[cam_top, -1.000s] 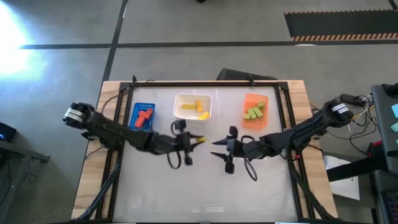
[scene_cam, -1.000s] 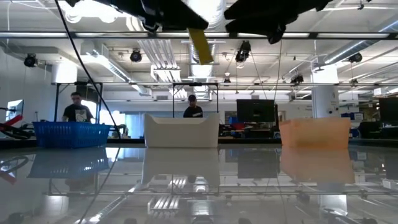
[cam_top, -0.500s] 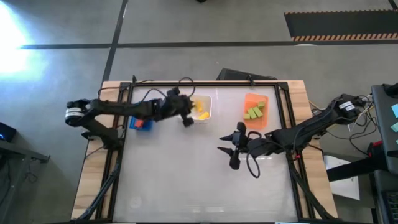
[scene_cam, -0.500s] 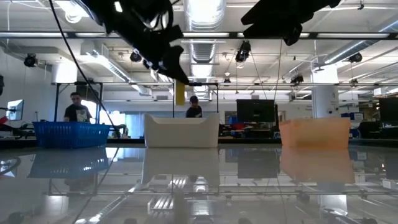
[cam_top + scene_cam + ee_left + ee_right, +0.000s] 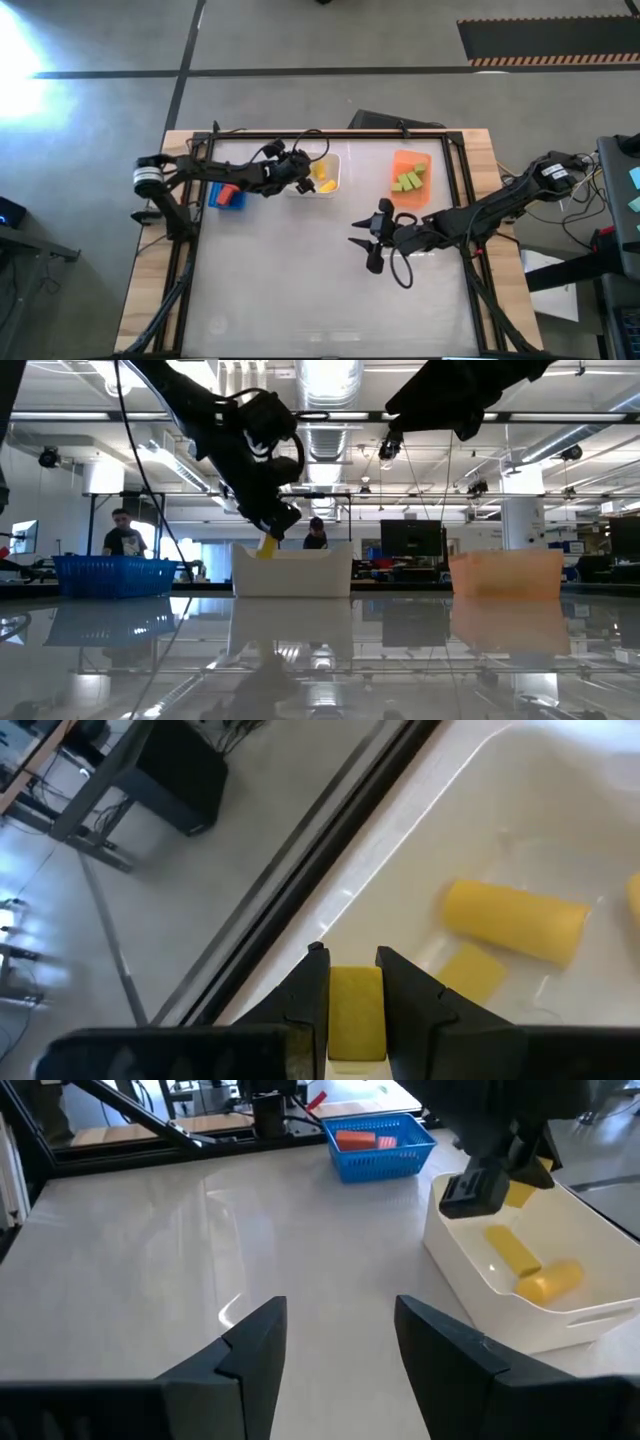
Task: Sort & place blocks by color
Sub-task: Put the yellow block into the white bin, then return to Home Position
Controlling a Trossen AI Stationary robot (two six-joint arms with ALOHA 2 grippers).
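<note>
My left gripper [image 5: 300, 178] is shut on a yellow block [image 5: 355, 1010] and hovers over the near left part of the white bin [image 5: 336, 160]. In the low view the block [image 5: 267, 547] hangs at the bin's rim [image 5: 292, 552]. Other yellow blocks [image 5: 515, 920] lie on the bin's floor. Red blocks [image 5: 228, 192] lie in the blue bin [image 5: 214, 180], and green blocks [image 5: 408, 180] in the orange bin [image 5: 400, 197]. My right gripper [image 5: 362, 245] is open above the table's middle, holding nothing. My left gripper pinches the yellow block [image 5: 355, 982] between its two fingers [image 5: 310, 995], one on each of two opposite sides. The fingers slant down over the bin from the table's left. The block is lifted clear, and its lower end [image 5: 266, 549] sticks out below the fingertips at the white bin's rim.
The three bins stand in a row along the table's far edge: blue on the left, white in the middle, orange on the right. A dark frame [image 5: 330, 133] runs round the table. People [image 5: 122, 532] stand in the room behind.
My left gripper has carried the yellow block from above the table's middle toward the far edge, over the white bin. It has come down until the block is at the bin's rim, and it has stayed shut on the block.
</note>
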